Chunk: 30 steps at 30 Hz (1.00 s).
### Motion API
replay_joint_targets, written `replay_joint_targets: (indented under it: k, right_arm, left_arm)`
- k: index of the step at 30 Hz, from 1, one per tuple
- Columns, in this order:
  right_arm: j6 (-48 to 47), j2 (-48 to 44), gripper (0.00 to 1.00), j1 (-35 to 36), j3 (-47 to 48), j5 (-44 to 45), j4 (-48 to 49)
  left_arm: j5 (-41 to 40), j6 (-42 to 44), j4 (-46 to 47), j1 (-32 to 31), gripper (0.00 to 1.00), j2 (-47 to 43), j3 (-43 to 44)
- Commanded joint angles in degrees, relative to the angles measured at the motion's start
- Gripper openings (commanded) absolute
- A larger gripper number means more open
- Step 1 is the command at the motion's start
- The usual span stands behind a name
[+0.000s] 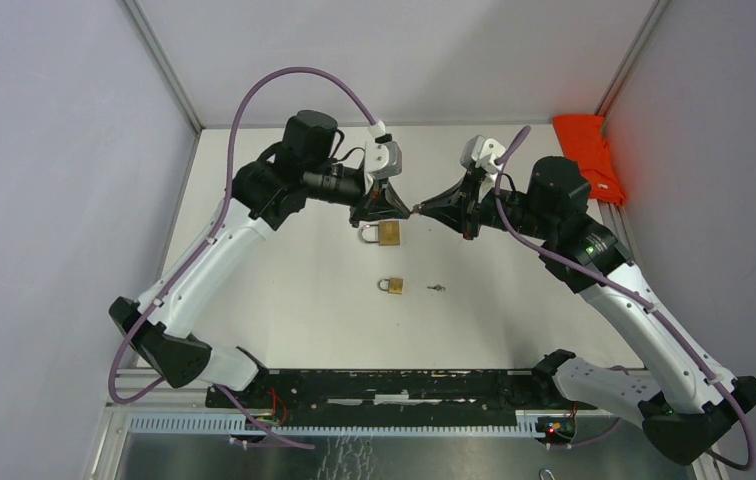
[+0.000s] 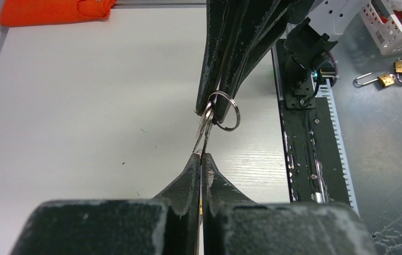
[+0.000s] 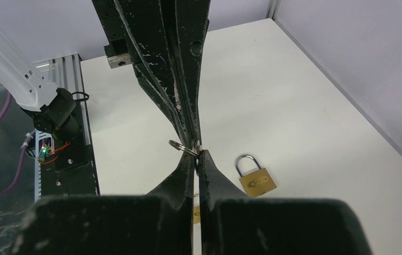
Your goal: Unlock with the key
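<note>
**Two arms pinch one key**
The left jaws and right jaws meet tip to tip, both pressed tight on the small silver key with a round ring (image 2: 204, 133), probably to pass it over for a better hold. One brass padlock (image 1: 387, 235) lies just under them. A second brass padlock (image 1: 392, 286) and a second little key (image 1: 437, 288) lie farther off on the white bench (image 1: 284, 300).

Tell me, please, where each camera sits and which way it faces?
Top external: above and behind both arms, looking down on them and the table.
Left wrist: on the left arm, facing the right gripper and orange cloth; the left gripper shows below.
Right wrist: on the right arm, facing the left gripper and a padlock; the right gripper shows below.
Shared: both wrist views show the key, pinched from both ends.
</note>
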Motion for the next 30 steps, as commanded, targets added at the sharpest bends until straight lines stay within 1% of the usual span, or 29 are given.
replay_joint_targets:
  k: [1, 15, 25, 27, 29, 30]
  right_arm:
    - [-0.1, -0.5, 0.00, 0.0, -0.2, 1.0, 1.3]
    - [-0.4, 0.5, 0.00, -0.1, -3.2, 0.6, 1.2]
    - [0.5, 1.7, 0.00, -0.1, -3.6, 1.1, 2.0]
    - [1.2, 1.6, 0.00, -0.1, -3.4, 1.1, 2.6]
    - [1.4, 1.3, 0.00, -0.1, -2.6, 1.6, 2.4]
    - [1.5, 1.1, 0.00, -0.2, -1.9, 1.5, 2.1]
  left_arm:
    - [0.2, -2.3, 3.6, -0.2, 0.02, -3.9, 0.5]
    - [-1.8, -3.7, 4.9, -0.1, 0.02, -6.7, 0.4]
    - [-2.2, -4.0, 5.3, -0.2, 0.02, -7.4, -0.3]
    - [-2.7, -4.0, 5.7, -0.2, 0.06, -7.5, -1.0]
    - [-2.9, -3.3, 6.0, -0.2, 0.12, -7.4, -2.3]
    - [-3.2, -2.8, 6.3, -0.2, 0.13, -7.4, -3.3]
